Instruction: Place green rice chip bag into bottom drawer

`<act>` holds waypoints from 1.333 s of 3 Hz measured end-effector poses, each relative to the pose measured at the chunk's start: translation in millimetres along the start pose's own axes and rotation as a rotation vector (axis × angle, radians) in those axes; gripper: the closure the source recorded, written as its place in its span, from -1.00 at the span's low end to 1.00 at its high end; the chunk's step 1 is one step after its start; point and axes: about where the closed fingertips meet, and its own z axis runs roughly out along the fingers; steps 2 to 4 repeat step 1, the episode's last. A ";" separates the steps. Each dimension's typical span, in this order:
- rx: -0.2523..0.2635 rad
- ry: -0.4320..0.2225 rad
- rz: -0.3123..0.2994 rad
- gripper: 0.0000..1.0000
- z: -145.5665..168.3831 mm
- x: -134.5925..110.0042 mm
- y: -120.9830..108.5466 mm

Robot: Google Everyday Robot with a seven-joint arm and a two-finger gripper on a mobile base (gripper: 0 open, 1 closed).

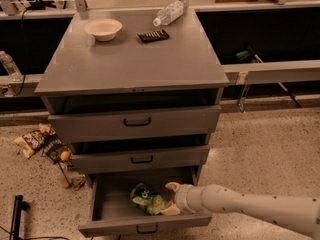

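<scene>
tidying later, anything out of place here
Snack wrappers litter the floor left of the cabinet; a bottle lies sideways on top. The gripper is in the bottom drawer by the green bag.

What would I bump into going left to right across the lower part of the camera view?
Brown snack wrappers on the floor → green rice chip bag in the open bottom drawer → gripper, inside the drawer at the bag's right edge → robot arm.

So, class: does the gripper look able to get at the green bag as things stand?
Probably yes. The bottom drawer is pulled open, the bag lies uncovered inside, and the gripper sits in the drawer at the bag's edge, with nothing between them.
</scene>
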 end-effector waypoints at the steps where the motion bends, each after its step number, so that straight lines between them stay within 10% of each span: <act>1: 0.058 0.010 0.043 -0.10 -45.1 22.1 2.8; 4: 0.058 0.010 0.043 -0.10 -45.1 22.1 2.8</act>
